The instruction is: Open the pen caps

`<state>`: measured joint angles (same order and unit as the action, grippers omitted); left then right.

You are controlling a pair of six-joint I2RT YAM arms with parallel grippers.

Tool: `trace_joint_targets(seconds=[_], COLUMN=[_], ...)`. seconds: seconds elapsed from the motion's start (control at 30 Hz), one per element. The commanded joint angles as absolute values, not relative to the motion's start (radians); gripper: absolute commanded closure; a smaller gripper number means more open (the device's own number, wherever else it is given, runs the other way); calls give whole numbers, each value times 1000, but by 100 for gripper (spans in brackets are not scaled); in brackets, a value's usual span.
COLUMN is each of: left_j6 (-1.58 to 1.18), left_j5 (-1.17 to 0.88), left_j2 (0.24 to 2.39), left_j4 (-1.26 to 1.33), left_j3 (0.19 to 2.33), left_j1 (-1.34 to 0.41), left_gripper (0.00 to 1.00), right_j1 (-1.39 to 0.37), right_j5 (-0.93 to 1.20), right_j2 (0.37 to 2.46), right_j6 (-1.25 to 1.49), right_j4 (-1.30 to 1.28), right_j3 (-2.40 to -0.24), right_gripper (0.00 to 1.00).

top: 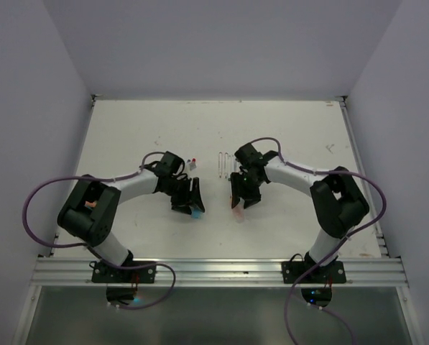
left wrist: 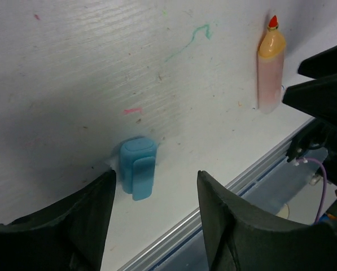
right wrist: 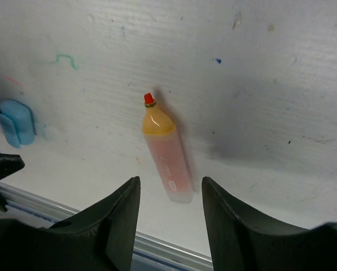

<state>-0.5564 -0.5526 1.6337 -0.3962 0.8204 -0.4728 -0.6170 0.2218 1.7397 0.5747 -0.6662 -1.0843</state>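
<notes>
Both claws are spread wide and we see nothing held in either. The left claw (left wrist: 157, 195) hovers by a stubby blue cap (left wrist: 138, 168), smooth moulded plastic with a clip, lying loose on the scuffed white counter (right wrist: 270, 68). The right claw (right wrist: 169, 186) brackets a translucent pink pen (right wrist: 165, 155), its red tip bare. We judge it has been uncapped.
</notes>
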Motion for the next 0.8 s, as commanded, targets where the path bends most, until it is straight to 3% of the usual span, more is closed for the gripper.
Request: trace_joint_targets(seconds=[0.0,0.3,0.47,0.5,0.63,0.77], left_j6=[-567,-715,-750,-749,-739,-761], left_j5=[-441,-19,104,121,147,178], left_j2=[1574,1509,1464,1441,1450,1468], left_j4=[-458,-783,-867,-845,-808,-769], left_j3=[834,1049,1062,1055,1057,1062], left_j1=[-476,-439,-146,-100,104,167], left_gripper=[36,24,18,13,12,14], right_j1=[-624,-629,-630,-630,-637,-641], right_j5=[137,35,110,120,204,241], right_j2=[1710,1600,1583,1588,1583,1563], right_j6=[531,509,500,499,482,483], right_j4=[-783,-953,-966,-977,-997,-1000], right_j3=[-1196,-1263,-1261,-1265,-1269,-1261], right_gripper=[48,33,32,32,32,32])
